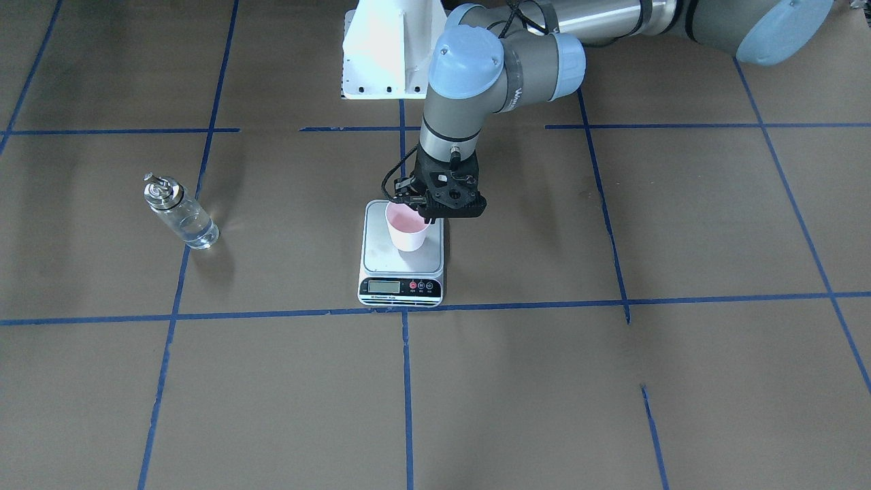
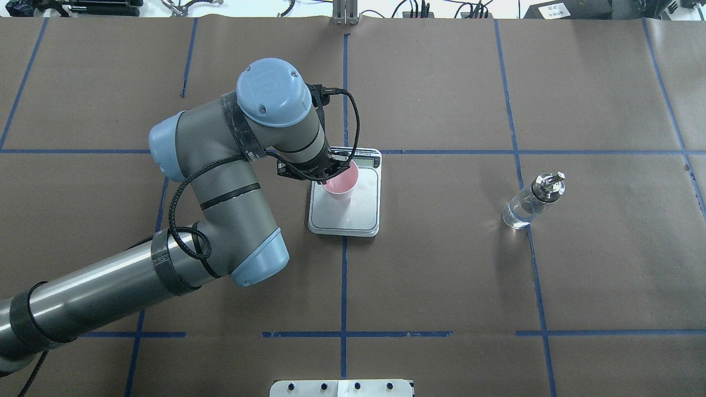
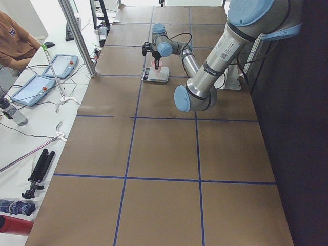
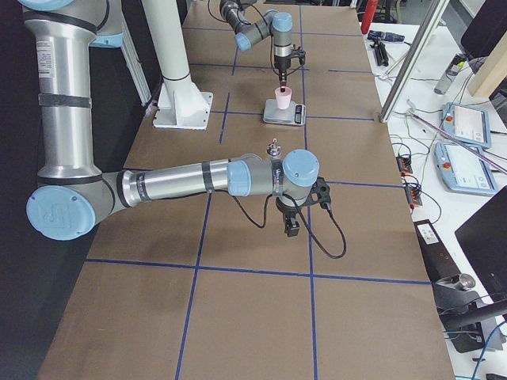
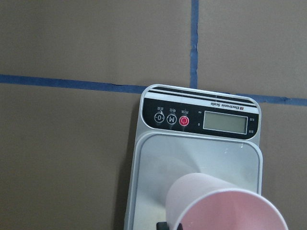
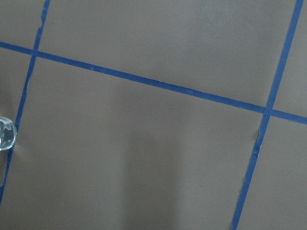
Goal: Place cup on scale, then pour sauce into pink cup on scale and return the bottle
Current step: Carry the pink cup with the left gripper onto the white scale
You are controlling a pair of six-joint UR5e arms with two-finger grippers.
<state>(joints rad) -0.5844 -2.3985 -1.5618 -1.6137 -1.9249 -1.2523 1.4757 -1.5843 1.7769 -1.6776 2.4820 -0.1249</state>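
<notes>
Since the cup (image 1: 409,233) is thin, light paper that I judge would dent or tip under a hard squeeze, my left gripper (image 1: 431,219) pinches it, as it seems, by the stiffer rim, where it stands upright on the steel platform of the scale (image 1: 378,253), well apart from the glass bottle (image 1: 182,221).

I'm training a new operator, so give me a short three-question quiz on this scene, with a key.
1. True or false: the bottle stands on the scale.
2. The left gripper is at: A. the rim of the cup; B. the bottle's cap; C. the scale's buttons.
3. Fill in: one scale button is coloured ___.
Key: 1 false; 2 A; 3 red.
</notes>
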